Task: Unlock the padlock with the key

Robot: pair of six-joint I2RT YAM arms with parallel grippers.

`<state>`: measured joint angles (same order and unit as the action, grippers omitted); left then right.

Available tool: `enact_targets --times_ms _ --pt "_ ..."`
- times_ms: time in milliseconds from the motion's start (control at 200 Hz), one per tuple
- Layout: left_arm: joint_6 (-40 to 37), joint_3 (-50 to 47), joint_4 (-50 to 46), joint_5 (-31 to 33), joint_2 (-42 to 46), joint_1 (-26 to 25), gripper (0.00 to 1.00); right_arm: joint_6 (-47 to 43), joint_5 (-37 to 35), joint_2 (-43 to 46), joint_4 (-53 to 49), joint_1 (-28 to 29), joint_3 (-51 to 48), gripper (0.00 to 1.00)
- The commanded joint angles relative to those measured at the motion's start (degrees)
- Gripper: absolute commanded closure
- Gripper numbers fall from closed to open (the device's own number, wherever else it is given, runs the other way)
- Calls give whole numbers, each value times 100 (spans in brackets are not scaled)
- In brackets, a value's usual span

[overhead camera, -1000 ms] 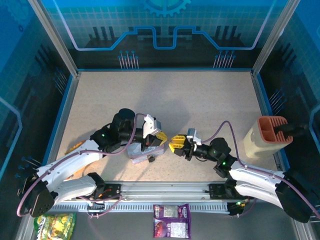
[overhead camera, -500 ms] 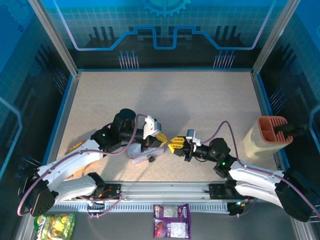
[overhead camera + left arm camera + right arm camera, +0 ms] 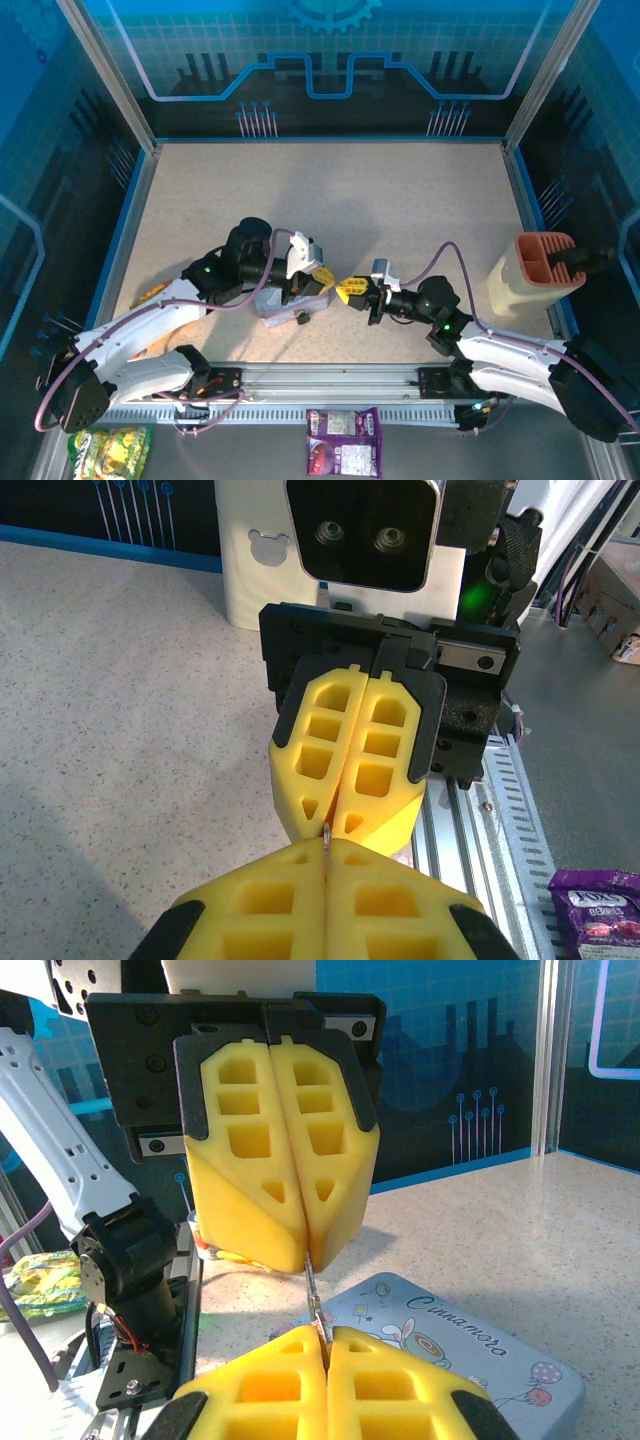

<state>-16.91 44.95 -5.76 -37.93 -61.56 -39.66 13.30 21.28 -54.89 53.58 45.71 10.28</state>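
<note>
Thin key [image 3: 313,1295] spans the tip-to-tip grippers at frame centre, left gripper [image 3: 305,1253] and right gripper [image 3: 325,1336] each pinching one end; judged best that left lets go cleanly before right swings the blade toward the padlock [image 3: 300,319] beside the tin [image 3: 470,1360].

i'm driving a robot lab test cell: a speckled table [image 3: 330,200] boxed in by aluminium posts [image 3: 104,72] and blue circuit-print panels [image 3: 420,50], with two cabled arms [image 3: 150,325] bolted to a slotted rail [image 3: 330,378] at the near edge.
</note>
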Motion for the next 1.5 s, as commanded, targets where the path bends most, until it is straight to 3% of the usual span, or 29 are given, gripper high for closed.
enact_targets --times_ms 0,125,245,400,685,805,921,1156,1491 --pt "-72 151 63 -21 40 -50 99 24 -60 149 65 78 -31 100" --pt "177 46 287 495 178 -49 79 -46 -298 296 -414 71 65 100" --pt "1054 90 290 1978 430 -34 68 -182 -827 739 -1643 46 236 100" --pt "1908 656 -1171 3412 487 -38 66 -214 -1201 1411 -2617 -129 240 100" --pt "4035 849 -3667 4564 754 -84 62 -362 -1666 2245 -3614 -276 177 100" --pt "4817 814 -4517 4930 802 -435 59 -396 -1757 2336 -3655 -308 140 100" --pt "5657 753 -5086 5686 902 -1167 56 -337 -1838 2254 -3607 -328 144 100" --pt "6908 574 -5946 6043 678 -2377 50 -94 -1856 2103 -3470 -335 179 100" --pt "7237 -211 -4880 5773 99 -2410 34 -64 -1820 1952 -3425 -336 239 100"
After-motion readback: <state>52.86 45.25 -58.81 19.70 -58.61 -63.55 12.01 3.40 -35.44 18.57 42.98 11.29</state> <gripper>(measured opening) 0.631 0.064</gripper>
